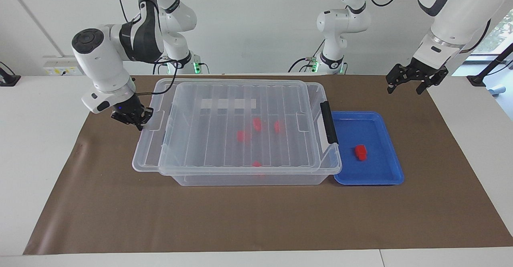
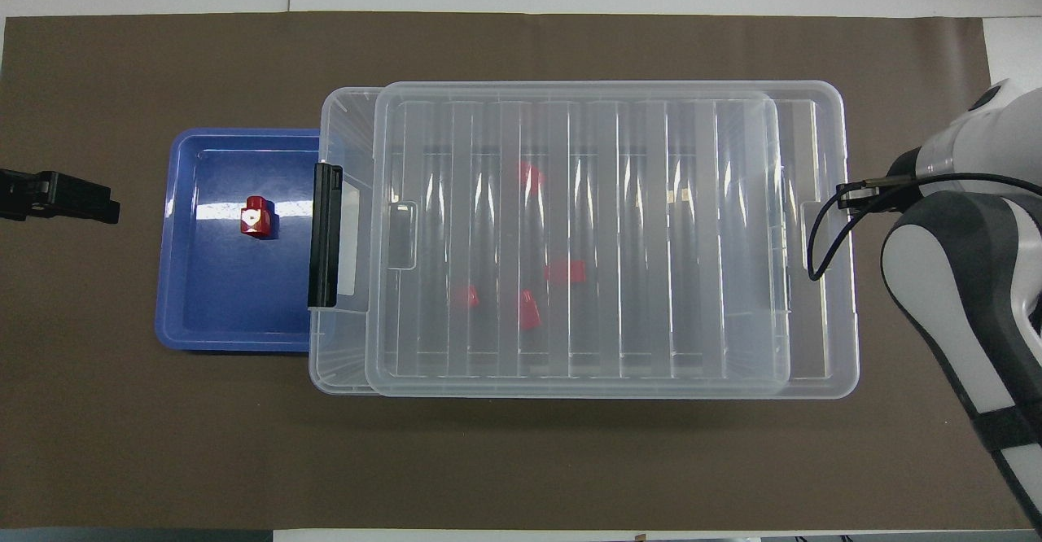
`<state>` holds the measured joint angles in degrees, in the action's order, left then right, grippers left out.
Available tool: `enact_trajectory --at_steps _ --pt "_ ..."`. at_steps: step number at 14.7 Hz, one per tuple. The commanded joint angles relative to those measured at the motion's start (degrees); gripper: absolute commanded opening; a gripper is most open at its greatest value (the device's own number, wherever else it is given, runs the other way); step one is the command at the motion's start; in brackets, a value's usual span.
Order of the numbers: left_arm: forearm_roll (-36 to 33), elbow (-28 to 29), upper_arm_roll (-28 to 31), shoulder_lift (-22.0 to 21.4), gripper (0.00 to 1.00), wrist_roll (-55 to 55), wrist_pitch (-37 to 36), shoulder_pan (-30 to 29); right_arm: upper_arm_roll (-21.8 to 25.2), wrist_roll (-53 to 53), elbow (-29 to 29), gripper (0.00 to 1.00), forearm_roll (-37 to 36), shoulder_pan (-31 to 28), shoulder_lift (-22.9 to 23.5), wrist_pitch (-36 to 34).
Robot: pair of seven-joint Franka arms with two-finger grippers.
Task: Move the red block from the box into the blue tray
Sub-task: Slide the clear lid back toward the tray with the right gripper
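Here the large clear plastic storage box (image 1: 236, 132) sits in the middle of the brown-covered bench (image 1: 256, 219), its ribbed see-through lid (image 1: 244, 126) lying on top but shifted toward the right arm's end, so that a strip of the box stays uncovered just beside the blue tray. The right tool hangs low at the box's rim, at the end with no clip; judging by this, it is there to handle the lid, either sliding it or letting it go. Whether its fingers are parted or together I cannot tell.

The left tool (image 1: 413, 80) waits raised over the bench, near the blue tray's end and well apart from everything, with its fingers spread and nothing between them.

The shallow bright blue plastic tray (image 1: 380, 174) lies touching the box at the end with the black clip handle (image 1: 329, 122), close by so a block travels only a short way. One small bright red plastic block (image 1: 360, 152) already rests in the tray, nearer the left tool than the right. It is stubby, with a narrower raised part on top, and lies free of the tray's rim. Four more red blocks (image 1: 256, 124) show through the lid, scattered on the box floor.
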<state>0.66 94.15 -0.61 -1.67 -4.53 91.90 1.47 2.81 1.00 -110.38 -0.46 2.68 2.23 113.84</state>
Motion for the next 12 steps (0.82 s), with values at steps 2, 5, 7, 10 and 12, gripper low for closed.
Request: enact_trajectory --at_steps 2,5,7,10,12 --pt "0.7 1.8 0.1 -1.8 1.00 -0.2 -0.1 -0.2 -1.9 -3.4 -1.1 0.00 0.6 -0.4 -0.7 0.9" --pt "0.7 1.8 0.2 -1.8 1.00 -0.2 -0.1 -0.2 -3.2 -4.8 -1.1 0.00 0.5 -0.4 -0.7 0.9" --pt "0.7 1.8 0.1 -1.8 1.00 -0.2 -0.1 -0.2 -3.9 -6.0 -1.1 0.00 0.5 -0.4 -0.7 0.9" --pt "0.7 1.8 0.1 -1.8 1.00 -0.2 -0.1 -0.2 -4.0 -6.3 -1.1 0.00 0.5 -0.4 -0.7 0.9" --pt "0.7 1.8 0.1 -1.8 1.00 -0.2 -0.1 -0.2 -4.7 -6.9 -1.1 0.00 0.6 -0.4 -0.7 1.0"
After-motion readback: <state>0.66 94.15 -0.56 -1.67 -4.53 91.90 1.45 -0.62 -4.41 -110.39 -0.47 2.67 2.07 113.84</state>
